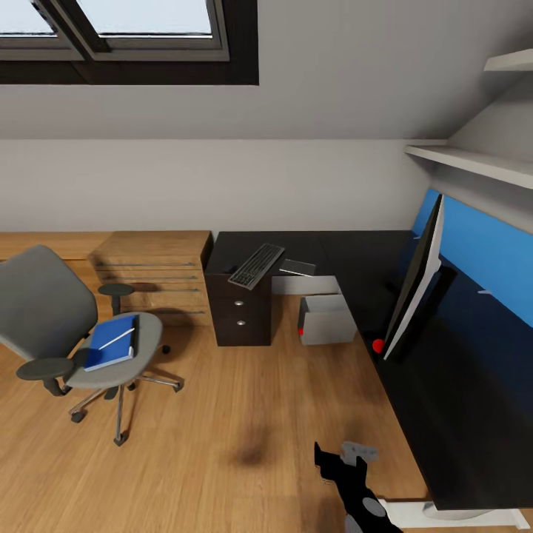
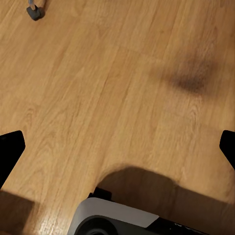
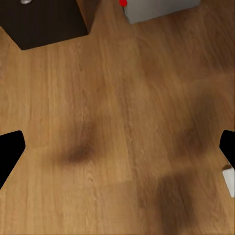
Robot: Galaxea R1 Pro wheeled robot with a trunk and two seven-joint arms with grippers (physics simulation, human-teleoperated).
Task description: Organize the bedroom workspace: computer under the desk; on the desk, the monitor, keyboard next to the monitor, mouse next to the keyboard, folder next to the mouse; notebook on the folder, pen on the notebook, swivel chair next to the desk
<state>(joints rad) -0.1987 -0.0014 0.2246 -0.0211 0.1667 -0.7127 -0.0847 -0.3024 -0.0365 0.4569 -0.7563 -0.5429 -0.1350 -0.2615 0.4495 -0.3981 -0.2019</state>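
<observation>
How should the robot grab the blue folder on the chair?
Probably by the folder's front edge, which reaches the rim of the swivel chair's seat, coming from the open floor side. It lies flat, so the fingers need an edge to pinch. The backrest and armrests block other sides, and the pen on top could roll off.

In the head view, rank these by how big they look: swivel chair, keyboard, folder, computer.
1. swivel chair
2. computer
3. folder
4. keyboard; the chair and folder sit nearer the camera.
</observation>
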